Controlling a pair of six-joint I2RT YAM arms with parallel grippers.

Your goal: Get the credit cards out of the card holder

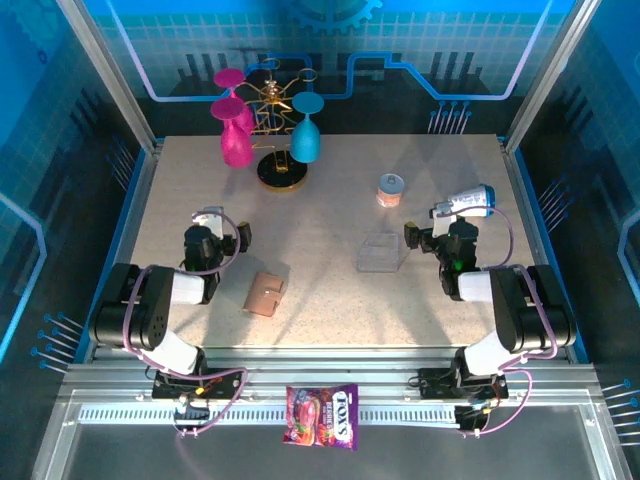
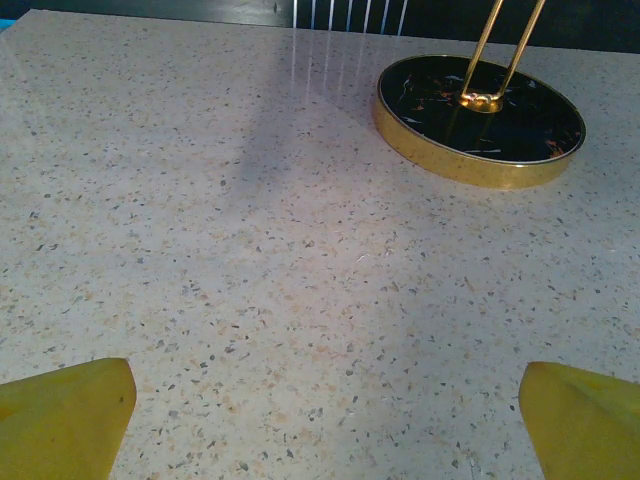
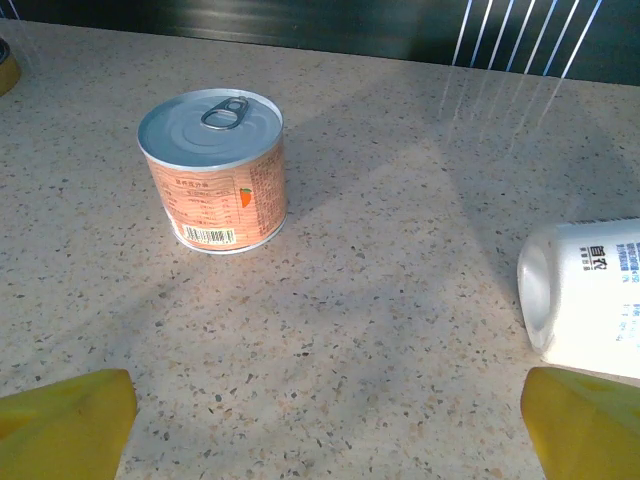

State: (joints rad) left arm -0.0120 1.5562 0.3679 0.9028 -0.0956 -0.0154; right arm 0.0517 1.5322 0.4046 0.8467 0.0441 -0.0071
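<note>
Left tool (image 1: 218, 222) and right tool (image 1: 440, 225) are both wide open from above, holding nothing. The card holder (image 1: 265, 294) lies shut on the worktop (image 1: 330, 220), near the left one, and I cannot see the credit cards. Left wrist: it looks at a gold stand (image 2: 480, 120), so turn it round first. Right wrist: a can (image 3: 212, 170) and white bottle (image 3: 590, 300) sit ahead; bring it over to pin the holder.

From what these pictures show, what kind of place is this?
Probably a robot test booth: a speckled table between metal posts, blue printed wall panels, and unrelated props such as a glass rack and a can.
</note>
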